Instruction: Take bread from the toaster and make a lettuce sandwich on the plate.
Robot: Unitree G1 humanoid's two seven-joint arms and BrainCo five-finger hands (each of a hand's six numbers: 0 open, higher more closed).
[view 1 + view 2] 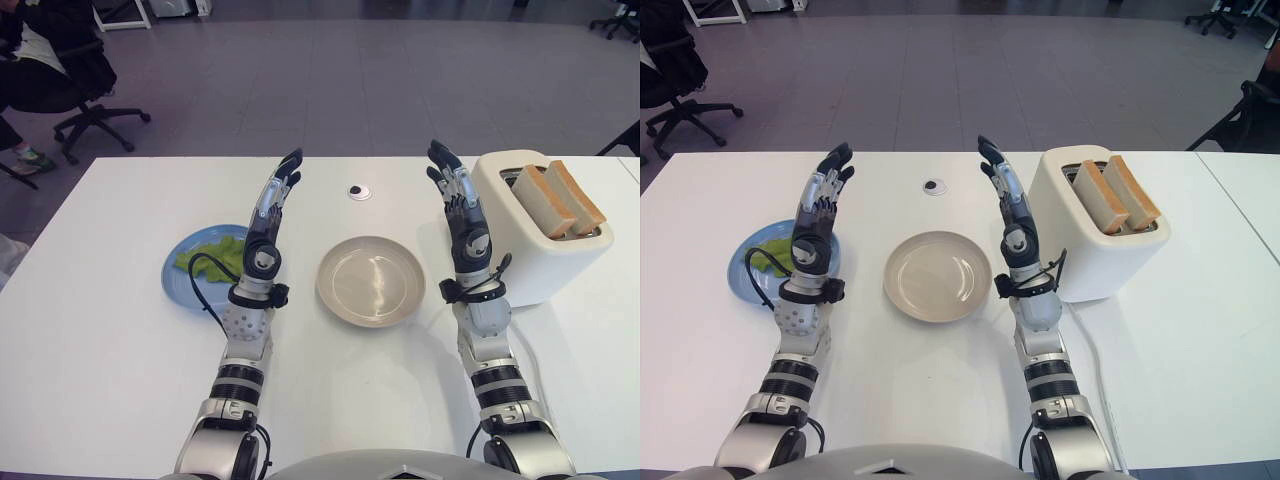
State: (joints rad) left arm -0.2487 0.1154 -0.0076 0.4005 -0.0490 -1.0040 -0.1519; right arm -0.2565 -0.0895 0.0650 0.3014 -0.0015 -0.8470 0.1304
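a small round black and white thing sits on the white table, near its far edge. a black chair stands behind the table's far left corner.

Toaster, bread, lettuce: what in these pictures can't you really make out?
- Bread: the lower parts are sunk in the toaster slots, in both views.
- Lettuce: partly covered by the left hand, in both views.
- Dark disc: too small to identify in either view.
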